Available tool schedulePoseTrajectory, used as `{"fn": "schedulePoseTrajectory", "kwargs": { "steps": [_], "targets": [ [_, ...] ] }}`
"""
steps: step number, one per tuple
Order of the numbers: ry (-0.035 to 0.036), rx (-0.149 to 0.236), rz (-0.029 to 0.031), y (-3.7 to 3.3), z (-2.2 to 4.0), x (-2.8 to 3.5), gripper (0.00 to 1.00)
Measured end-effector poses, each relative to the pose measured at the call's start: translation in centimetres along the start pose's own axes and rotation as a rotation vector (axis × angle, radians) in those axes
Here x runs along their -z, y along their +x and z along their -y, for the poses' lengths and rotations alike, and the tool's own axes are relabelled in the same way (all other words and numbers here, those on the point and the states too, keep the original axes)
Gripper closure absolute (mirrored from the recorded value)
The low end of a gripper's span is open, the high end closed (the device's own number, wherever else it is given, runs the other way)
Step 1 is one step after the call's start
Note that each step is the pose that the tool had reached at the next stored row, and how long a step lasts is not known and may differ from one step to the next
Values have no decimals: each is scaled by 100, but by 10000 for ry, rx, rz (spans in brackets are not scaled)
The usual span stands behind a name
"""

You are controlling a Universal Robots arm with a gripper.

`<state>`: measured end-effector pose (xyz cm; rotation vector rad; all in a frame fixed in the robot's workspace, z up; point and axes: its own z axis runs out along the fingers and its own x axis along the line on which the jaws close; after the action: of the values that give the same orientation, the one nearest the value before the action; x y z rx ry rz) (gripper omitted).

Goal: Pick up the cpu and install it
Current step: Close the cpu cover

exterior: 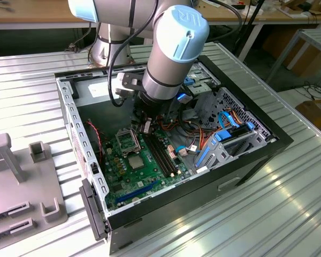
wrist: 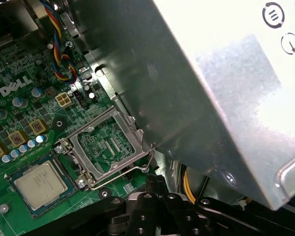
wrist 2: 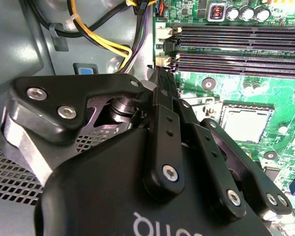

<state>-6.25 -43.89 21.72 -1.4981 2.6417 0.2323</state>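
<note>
Sitting in its socket on the green board: the cpu [wrist: 40,181], silver top up, retaining frame [wrist: 105,147] raised open beside it. Placement looks done; frame not yet closed. Pincer [wrist 2: 160,73] hangs just above the board near the cpu, fingers together, holding nothing.

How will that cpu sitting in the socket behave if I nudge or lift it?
The cpu looks thin, flat and rigid, so probably light and unlikely to flex. Its smooth metal top may be slippery. It sits recessed in the socket, so a sideways push likely just jams it.
</note>
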Motion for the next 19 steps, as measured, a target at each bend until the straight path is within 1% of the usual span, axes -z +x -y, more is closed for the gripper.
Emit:
{"fn": "schedulePoseTrajectory", "kwargs": {
  "steps": [2, 5, 7, 10, 12, 15, 19],
  "targets": [
    [0, 0, 2, -2, -1, -4, 89],
    [1, -2, 2, 8, -26, -15, 89],
    [0, 0, 0, 4, -29, -26, 89],
    [0, -1, 1, -17, -42, -42, 89],
    [0, 1, 4, -32, -50, -64, 89],
    [1, -2, 1, -27, -50, -87, 89],
    [0, -1, 3, -16, -69, -92, 89]
  ]
}}
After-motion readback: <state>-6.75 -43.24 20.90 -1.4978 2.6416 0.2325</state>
